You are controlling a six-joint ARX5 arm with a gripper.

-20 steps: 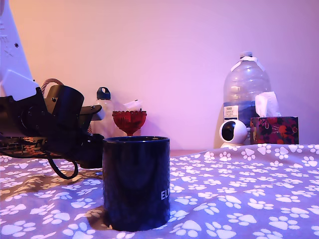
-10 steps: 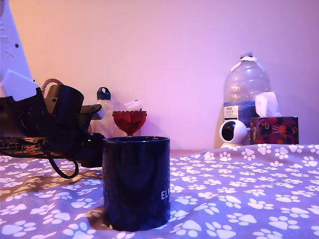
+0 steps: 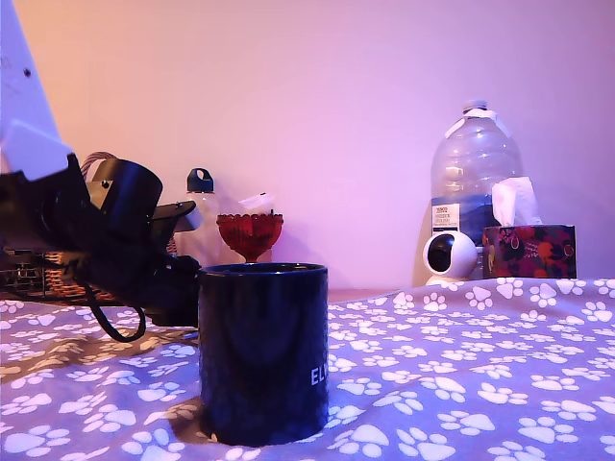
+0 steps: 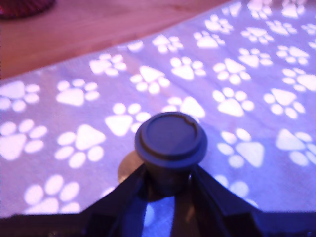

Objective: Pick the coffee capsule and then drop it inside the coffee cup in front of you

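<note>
As the wrist view is showing, gripper (image 4: 170, 180): two dark fingers are pinching the coffee capsule (image 4: 171, 140) from either side, jaws narrowed onto its body.
coffee capsule: sitting upright between the fingertips, its wide rimmed top facing the wrist camera, over the paw-print cloth (image 4: 74, 98); whether it is touching the cloth, I cannot tell.
coffee cup (image 3: 261, 351): standing upright on the cloth, front and centre in the exterior view, white lettering showing near its base.
arm (image 3: 96, 240): reaching in low from the exterior view's left, its tip passing behind the cup.
background: red goblet (image 3: 249, 233), big water bottle (image 3: 474, 173) and tissue box (image 3: 528, 250) are standing along the wall.
</note>
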